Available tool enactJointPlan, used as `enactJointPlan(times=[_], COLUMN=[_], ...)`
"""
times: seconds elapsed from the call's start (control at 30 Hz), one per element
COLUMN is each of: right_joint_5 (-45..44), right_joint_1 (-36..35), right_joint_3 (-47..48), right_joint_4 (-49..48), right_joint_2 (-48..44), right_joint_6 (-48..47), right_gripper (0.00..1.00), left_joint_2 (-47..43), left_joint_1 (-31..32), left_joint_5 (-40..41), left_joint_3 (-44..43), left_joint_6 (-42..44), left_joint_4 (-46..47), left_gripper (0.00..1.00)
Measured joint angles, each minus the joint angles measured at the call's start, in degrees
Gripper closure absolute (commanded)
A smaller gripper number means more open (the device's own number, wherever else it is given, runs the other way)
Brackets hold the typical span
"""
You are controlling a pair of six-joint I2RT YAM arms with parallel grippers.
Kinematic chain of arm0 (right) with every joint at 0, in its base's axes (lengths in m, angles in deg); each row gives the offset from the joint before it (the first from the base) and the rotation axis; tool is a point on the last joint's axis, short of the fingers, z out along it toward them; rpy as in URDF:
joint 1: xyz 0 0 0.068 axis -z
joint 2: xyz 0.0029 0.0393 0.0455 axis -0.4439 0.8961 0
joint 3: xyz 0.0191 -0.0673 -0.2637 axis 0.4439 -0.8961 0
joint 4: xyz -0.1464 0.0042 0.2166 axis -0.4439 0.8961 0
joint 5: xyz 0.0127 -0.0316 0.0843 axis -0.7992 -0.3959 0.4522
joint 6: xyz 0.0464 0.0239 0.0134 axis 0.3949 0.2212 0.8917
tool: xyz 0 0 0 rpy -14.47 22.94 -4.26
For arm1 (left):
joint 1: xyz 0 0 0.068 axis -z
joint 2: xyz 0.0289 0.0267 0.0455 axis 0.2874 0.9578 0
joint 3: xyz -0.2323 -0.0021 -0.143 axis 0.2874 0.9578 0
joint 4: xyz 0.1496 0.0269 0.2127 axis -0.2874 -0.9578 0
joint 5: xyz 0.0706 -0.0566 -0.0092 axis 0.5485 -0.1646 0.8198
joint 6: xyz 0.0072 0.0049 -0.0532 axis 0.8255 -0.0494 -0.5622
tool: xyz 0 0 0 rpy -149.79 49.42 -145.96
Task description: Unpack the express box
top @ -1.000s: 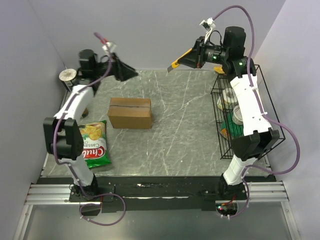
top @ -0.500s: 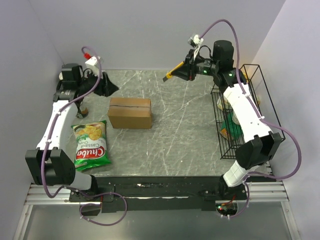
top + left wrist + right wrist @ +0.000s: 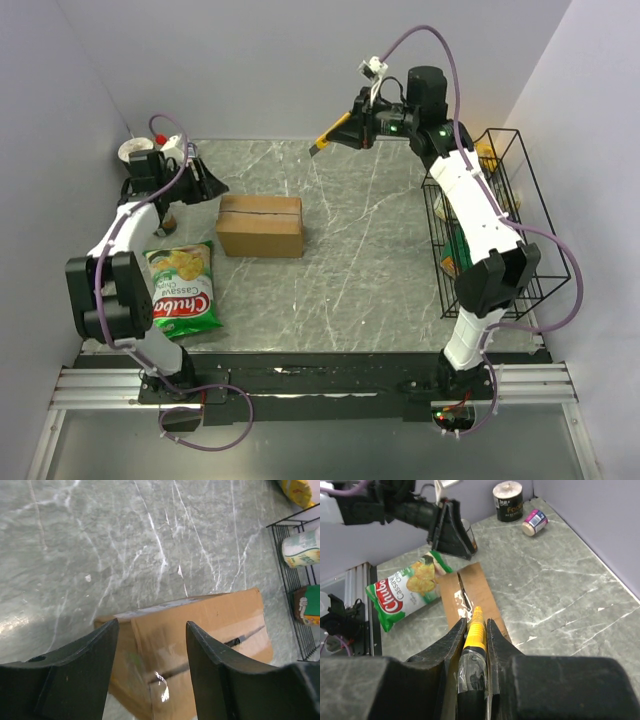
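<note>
Both arms have swung leftward. Left claw (image 3: 215,185), jaws apart and empty, hangs just left of the single express box (image 3: 260,226) on the surface (image 3: 360,260). Its wrist view shows glossy tape ahead between the fingers (image 3: 85,670). Right claw (image 3: 358,130) grips one yellow knife (image 3: 330,140), with the box well ahead. Its wrist view shows a small jar (image 3: 535,522) beside the can (image 3: 507,501), beyond the left claw.

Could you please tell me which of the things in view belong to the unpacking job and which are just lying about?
Job in hand:
express box
utility knife, gripped in the right tool
left tool, open near the box

Lying about:
chips bag
wire rack
canister
small jar
</note>
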Motion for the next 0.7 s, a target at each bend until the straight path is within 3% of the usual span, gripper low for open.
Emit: enactJointPlan(times=[0.13,0.5,0.7], right_joint_5=[-0.74,-3.78,-4.66], right_joint_1=[-0.13,-0.15,-0.15], right_joint_3=[5.22,2.99,-0.42], right_joint_4=[3.30,9.25,10.91], right_joint_2=[2.80,2.45,0.55], right_joint_6=[-0.63,-4.92,-6.69], right_gripper=[1.00,1.00,1.00], left_joint_2=[4.33,10.73,11.06], left_joint_1=[1.53,10.73,16.74], left_joint_5=[-0.76,-2.67,-3.76], left_joint_3=[-2.54,-6.64,-6.19], left_joint_6=[0.70,2.16,-0.81], left_joint_4=[-0.44,-3.50,0.13], left_gripper=[0.42,0.45,0.37])
